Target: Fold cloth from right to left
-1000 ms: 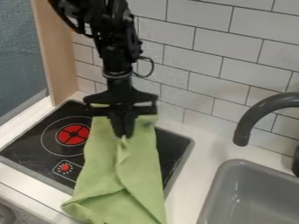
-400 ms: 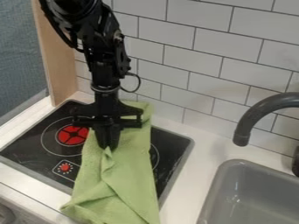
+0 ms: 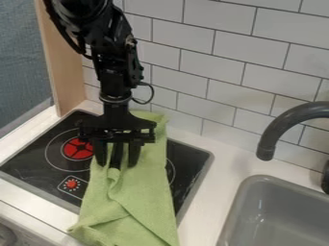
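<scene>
The black gripper (image 3: 116,163) hangs over the left part of the green cloth, its two fingers spread apart and pointing down. A small raised tuft of cloth stands just below and between the fingertips. The green cloth (image 3: 138,192) lies as a long strip across the stove, from the back edge near the wall to the front edge of the counter, with a diagonal fold and creases in its front half.
The black stove top (image 3: 38,166) shows a red burner and a red knob mark left of the cloth. A grey sink (image 3: 247,202) and dark faucet (image 3: 276,132) are at the right. A tiled wall runs behind, and a wooden panel (image 3: 69,62) stands at the left.
The gripper moved left and down, carrying the pinched cloth with it. Since then its fingers have opened and let the cloth go.
</scene>
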### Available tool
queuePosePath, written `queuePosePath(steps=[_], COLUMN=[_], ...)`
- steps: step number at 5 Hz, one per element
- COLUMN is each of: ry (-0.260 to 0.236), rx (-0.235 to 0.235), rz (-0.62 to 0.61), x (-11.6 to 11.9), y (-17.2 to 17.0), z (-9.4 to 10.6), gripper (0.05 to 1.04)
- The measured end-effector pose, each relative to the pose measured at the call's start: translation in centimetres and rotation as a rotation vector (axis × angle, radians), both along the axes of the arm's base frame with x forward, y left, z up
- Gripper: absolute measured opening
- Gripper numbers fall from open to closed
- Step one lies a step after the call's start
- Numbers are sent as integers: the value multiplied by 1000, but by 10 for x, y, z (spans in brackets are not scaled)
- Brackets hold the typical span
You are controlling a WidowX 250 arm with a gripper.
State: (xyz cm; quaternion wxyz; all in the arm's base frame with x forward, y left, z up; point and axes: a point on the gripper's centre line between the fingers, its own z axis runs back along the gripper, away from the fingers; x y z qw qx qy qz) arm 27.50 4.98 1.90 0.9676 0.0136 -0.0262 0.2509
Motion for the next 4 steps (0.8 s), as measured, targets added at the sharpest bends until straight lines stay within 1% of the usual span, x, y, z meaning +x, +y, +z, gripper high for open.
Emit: queuePosePath(steps=[1,2,3,4], ry=[-11,-3,-35,-63], rx=[-5,-10,15,16], rz=[-5,1,14,21], x=[0,-2,2,1], y=[-1,-2,-3,-8], z=[5,10,31,52], gripper=[1026,1007,998,998])
